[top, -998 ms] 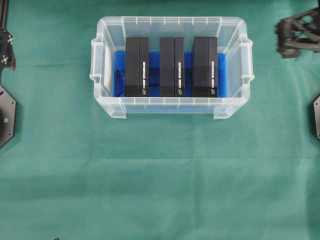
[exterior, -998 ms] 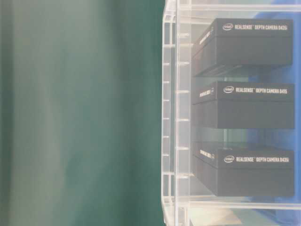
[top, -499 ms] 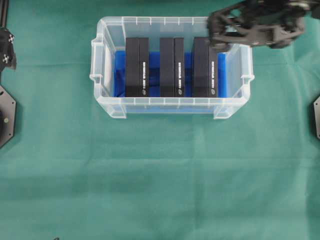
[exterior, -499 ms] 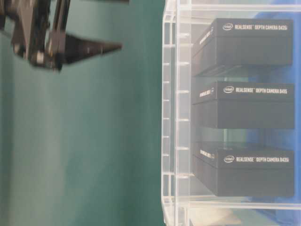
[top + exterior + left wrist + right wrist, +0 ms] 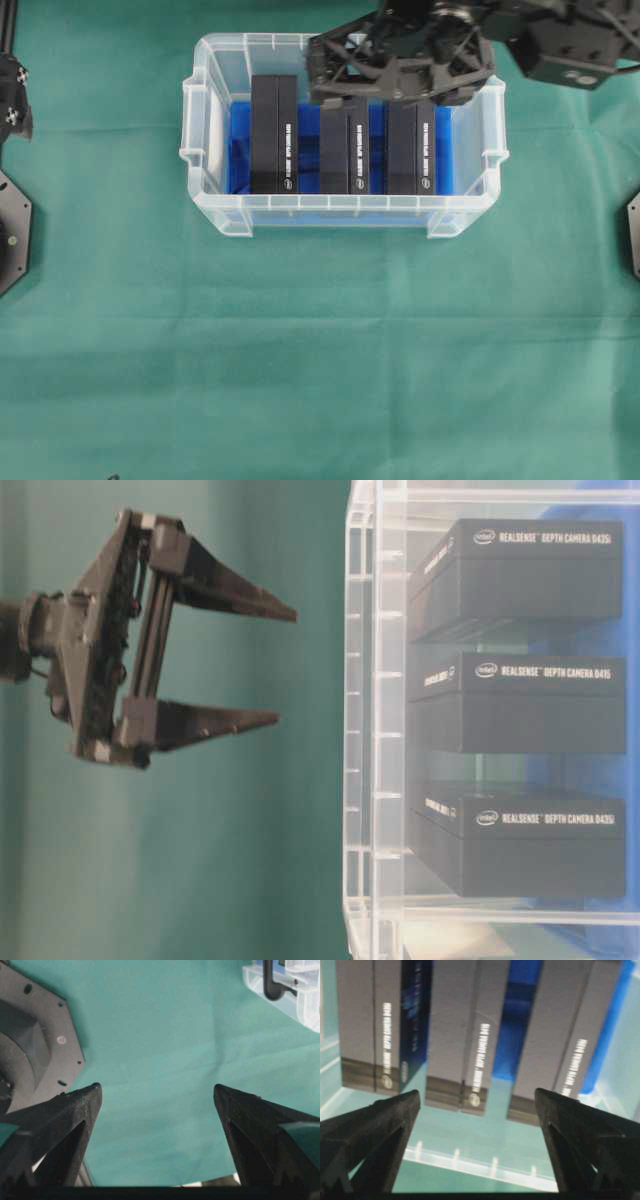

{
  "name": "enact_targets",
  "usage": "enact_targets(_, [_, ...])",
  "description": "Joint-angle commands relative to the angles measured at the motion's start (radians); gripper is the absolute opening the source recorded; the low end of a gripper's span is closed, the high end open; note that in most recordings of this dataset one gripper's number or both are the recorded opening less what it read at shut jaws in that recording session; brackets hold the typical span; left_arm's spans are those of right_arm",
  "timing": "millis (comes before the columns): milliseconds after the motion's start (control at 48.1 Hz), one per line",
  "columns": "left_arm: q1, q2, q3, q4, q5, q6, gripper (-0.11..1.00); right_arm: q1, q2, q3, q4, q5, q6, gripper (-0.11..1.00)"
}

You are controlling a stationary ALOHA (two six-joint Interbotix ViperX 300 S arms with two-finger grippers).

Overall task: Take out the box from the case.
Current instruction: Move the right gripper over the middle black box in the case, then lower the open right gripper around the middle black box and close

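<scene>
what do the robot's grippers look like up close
The right gripper is matte black, with two long fingers tapering to points on an open lattice-like frame. The left gripper has the same black wedge-shaped fingers, grainy in texture.

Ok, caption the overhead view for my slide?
Open right hand hovering over three black RealSense boxes standing in the clear case on green cloth.

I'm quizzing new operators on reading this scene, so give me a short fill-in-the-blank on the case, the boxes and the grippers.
The case holds ____ black boxes.
The cloth lining the case's bottom is ____.
The right gripper has its jaws ____.
The gripper hanging above the case is the ____ one.

Missing words: three; blue; open; right
</scene>
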Motion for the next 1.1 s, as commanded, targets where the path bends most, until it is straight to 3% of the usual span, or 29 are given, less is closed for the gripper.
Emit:
enact_targets(0, [0.003, -0.005, -0.009, 0.005, -0.003, 0.002, 0.98, 0.005, 0.005, -0.052, 0.008, -0.005, 0.002, 0.95])
enact_targets(1081, [0.003, -0.008, -0.009, 0.006, -0.003, 0.014, 0.98, 0.006, 0.058, -0.103, -0.012, -0.020, 0.000, 0.95])
